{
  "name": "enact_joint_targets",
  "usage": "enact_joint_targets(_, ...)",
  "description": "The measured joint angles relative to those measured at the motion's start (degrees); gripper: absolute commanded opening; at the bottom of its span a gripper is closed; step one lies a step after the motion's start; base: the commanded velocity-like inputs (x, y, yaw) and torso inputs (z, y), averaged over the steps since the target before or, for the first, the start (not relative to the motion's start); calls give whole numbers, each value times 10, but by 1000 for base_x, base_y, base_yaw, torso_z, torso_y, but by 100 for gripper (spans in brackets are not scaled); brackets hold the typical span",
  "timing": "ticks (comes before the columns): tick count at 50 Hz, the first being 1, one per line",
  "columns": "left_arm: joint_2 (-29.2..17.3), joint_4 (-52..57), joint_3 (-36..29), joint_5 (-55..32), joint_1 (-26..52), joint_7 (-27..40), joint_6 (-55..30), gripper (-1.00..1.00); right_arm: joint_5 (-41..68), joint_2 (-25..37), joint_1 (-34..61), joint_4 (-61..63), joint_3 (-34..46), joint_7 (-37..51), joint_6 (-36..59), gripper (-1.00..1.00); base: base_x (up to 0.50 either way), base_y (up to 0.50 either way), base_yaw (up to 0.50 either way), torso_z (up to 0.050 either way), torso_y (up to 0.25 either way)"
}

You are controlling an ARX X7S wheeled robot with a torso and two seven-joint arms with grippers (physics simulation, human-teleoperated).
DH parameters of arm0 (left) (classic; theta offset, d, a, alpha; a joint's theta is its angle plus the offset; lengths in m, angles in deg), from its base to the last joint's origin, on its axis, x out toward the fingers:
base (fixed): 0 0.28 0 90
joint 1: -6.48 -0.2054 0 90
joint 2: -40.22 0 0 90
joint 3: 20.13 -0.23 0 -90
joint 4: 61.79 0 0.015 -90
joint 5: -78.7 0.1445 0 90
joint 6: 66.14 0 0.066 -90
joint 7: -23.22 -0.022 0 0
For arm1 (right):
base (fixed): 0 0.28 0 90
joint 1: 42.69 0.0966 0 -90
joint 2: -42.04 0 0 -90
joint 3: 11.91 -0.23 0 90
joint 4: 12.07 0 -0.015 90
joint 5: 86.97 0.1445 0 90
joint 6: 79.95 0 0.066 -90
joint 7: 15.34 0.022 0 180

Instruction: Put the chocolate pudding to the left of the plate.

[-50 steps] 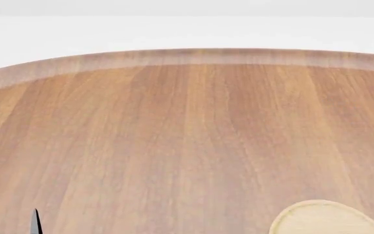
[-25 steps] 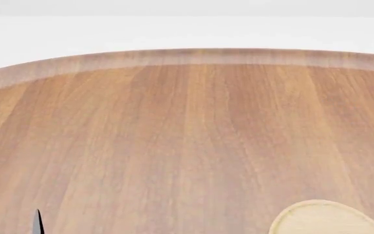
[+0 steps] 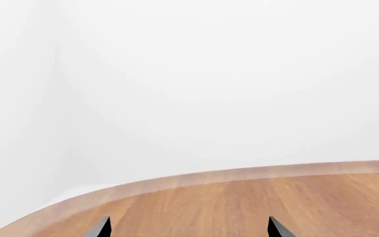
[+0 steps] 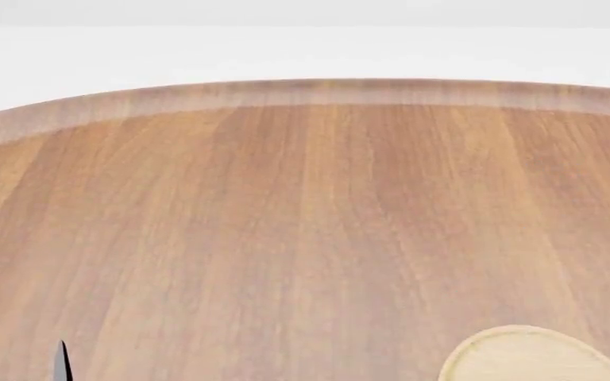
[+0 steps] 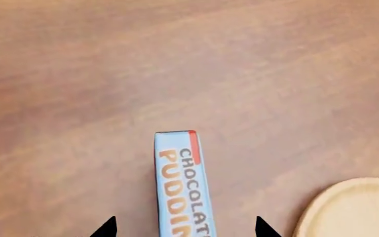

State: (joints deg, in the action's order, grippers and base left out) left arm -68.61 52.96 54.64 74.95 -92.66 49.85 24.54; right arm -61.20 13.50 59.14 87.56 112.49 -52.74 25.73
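Chocolate pudding box (image 5: 181, 190), light-blue top, looks light and stiff; right gripper (image 5: 185, 228) jaws spread open straddling it; grip the long sides; left gripper (image 3: 189, 228) jaws released over wooden surface (image 4: 283, 222).

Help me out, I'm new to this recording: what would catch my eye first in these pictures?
Most striking is the chocolate pudding box in the right wrist view, lying on the wooden table between the right pincer fingertips, which stand apart on either side without touching it. The pale plate sits close beside it. In the head view the table is a broad bare expanse, with the plate at the bottom edge, right of centre.
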Motion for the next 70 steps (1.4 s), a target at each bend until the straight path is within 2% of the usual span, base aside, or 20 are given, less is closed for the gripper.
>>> enact_joint_targets(15, -2, -2, -3, 0, 1, 2, 1, 100, -10, -23, -7, -49, 5, -1, -26, 100, 0, 0, 0, 0, 0)
enact_joint_targets(40, -5, -1, -8, -1, 2, 6, 1, 100, -24, -96, -5, -160, 23, -29, -93, 100, 0, 0, 0, 0, 0)
enact_joint_targets(70, -9, 0, -10, -3, 4, 12, 0, 100, -25, -114, 4, -204, 27, -42, -107, 100, 0, 0, 0, 0, 0)
